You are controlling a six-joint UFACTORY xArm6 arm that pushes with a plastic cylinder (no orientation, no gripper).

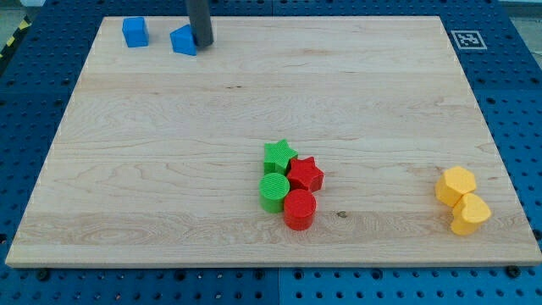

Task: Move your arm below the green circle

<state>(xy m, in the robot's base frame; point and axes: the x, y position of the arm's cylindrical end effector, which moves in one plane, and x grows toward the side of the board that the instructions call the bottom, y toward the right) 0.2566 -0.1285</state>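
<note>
The rod is cut off by the view's top edge, so only its lower stretch shows; the tip (201,43) rests on the table (169,169) at about 11 o'clock, touching the right side of a blue block (184,40) whose shape is hard to make out. A blue cube (135,31) sits just to its 9 o'clock. The tool is a bare rod holding nothing.

The green circle (273,191) lies near 6 o'clock, far from the tip, touching the green star (279,156), red star (306,174) and red cylinder (299,209). Two yellow blocks (456,185) (470,213) touch each other at 4 o'clock.
</note>
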